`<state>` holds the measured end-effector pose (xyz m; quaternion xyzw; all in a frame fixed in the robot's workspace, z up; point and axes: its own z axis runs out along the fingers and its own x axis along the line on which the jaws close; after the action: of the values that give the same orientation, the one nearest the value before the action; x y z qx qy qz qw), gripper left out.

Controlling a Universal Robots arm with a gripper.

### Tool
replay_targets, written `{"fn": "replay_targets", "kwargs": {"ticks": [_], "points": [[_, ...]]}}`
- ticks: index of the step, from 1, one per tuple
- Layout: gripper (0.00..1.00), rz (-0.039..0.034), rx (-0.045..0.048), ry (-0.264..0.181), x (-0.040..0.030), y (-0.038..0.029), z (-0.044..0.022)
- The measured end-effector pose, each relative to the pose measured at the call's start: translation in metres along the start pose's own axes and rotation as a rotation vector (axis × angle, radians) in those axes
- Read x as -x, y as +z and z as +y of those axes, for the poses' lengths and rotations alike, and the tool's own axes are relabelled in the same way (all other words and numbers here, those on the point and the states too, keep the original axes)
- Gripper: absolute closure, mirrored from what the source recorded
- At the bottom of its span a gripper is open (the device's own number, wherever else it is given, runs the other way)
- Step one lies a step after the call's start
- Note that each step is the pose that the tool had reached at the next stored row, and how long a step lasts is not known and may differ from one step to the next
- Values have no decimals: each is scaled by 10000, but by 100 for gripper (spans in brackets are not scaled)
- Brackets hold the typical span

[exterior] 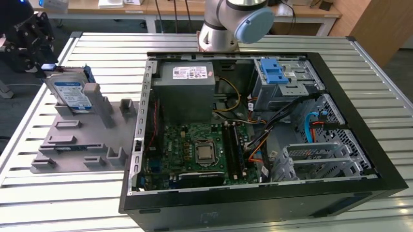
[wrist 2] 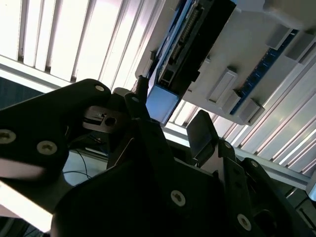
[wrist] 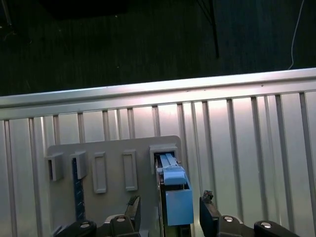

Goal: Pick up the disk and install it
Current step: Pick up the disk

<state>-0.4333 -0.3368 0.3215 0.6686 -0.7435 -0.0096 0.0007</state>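
The disk [exterior: 69, 94] stands on edge in a slot of a grey holder plate [exterior: 67, 142] at the exterior view's left, its white-and-blue label facing the camera. My black gripper [exterior: 37, 58] hangs just behind and above it. In the first wrist view the disk's blue-framed edge [wrist: 176, 200] lies between my two fingertips [wrist: 206, 197], with a gap on each side. The gripper [wrist: 169, 199] is open around the disk. In the second wrist view the blue end of the disk [wrist 2: 160, 102] sits between the same fingers [wrist 2: 201, 129].
An open black computer case [exterior: 258, 125] lies on the slatted metal table [exterior: 361, 63], showing its motherboard, a grey power supply [exterior: 185, 79] and a silver drive cage with a blue latch [exterior: 279, 73]. The arm's base [exterior: 223, 29] stands behind the case. The table edge runs close to the left of the holder.
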Motion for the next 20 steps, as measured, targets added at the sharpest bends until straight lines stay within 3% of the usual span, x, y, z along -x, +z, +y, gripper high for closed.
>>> {"fn": "replay_targets", "kwargs": {"ticks": [8,9,13,20], "points": [[42,-1,-12,-52,11,45,8],[49,-1,-13,-52,12,46,8],[49,-2,-14,-52,30,58,10],[49,-1,-13,-52,32,143,10]]}}
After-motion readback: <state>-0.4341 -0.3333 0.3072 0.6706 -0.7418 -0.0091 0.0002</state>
